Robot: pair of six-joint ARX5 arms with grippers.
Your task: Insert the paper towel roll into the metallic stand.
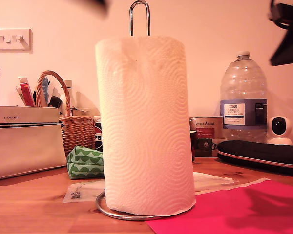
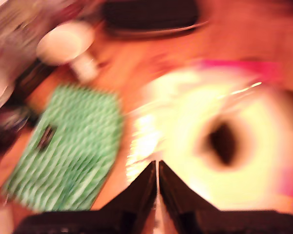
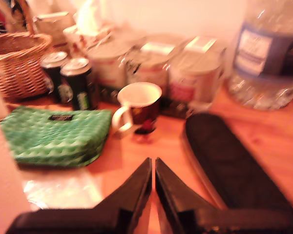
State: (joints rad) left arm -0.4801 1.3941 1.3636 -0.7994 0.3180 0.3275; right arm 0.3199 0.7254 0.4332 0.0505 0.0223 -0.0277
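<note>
The paper towel roll [image 1: 144, 126] stands upright on the metallic stand. The stand's chrome loop [image 1: 139, 14] sticks out above the roll, and its wire ring base [image 1: 118, 213] circles the roll's foot on the wooden table. In the blurred first wrist view I look down on the roll [image 2: 205, 146] and its dark hollow core. My first gripper [image 2: 157, 165] is shut and empty, above and beside the roll. My second gripper [image 3: 153, 162] is also shut and empty, hovering over the table away from the roll. Dark arm parts [image 1: 286, 29] show at the exterior view's top edge.
A green pouch [image 1: 85, 162], a wicker basket [image 1: 75, 129], a cream case [image 1: 24, 141], tins [image 1: 205, 129], a water bottle [image 1: 243, 97], a black case [image 1: 263, 155] and a pink mat [image 1: 234, 209] surround the stand. A mug [image 3: 139, 107] and cans [image 3: 75, 80] stand further back.
</note>
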